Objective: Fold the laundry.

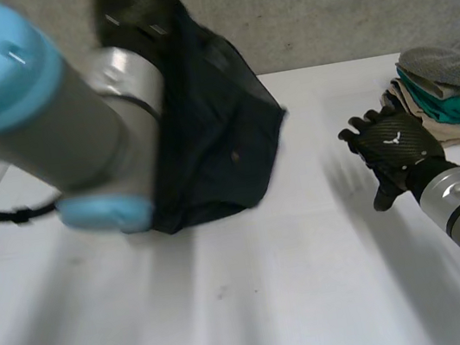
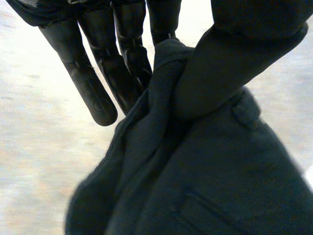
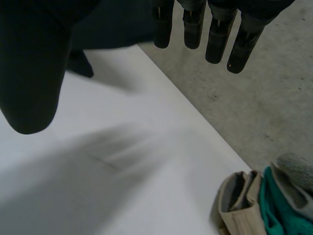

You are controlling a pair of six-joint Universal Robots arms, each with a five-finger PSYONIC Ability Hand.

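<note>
1. Left hand point(image 1: 137, 8) pinches the dark garment point(image 1: 223, 130) between thumb and fingers. It holds the garment up so that it hangs down to the white table point(image 1: 277, 305).
2. Right hand point(image 1: 393, 151) hovers empty with its fingers straight, near the folded pile point(image 1: 454, 93).
3. The garment hangs lengthwise, well apart from the right hand and on its left. The right hand would likely have to cross over to reach a free edge.

Cloth: you've got one dark navy garment point(image 1: 223, 130), with a belt loop and a pocket seam showing.
Grip: a bunched fold is pinched between the thumb and fingers of the left hand point(image 2: 122, 68).
Pose: it hangs loose below that hand.
Pile: the folded stack point(image 1: 454, 93), grey, teal and beige, lies near the right hand point(image 1: 393, 151), past its fingertips.
</note>
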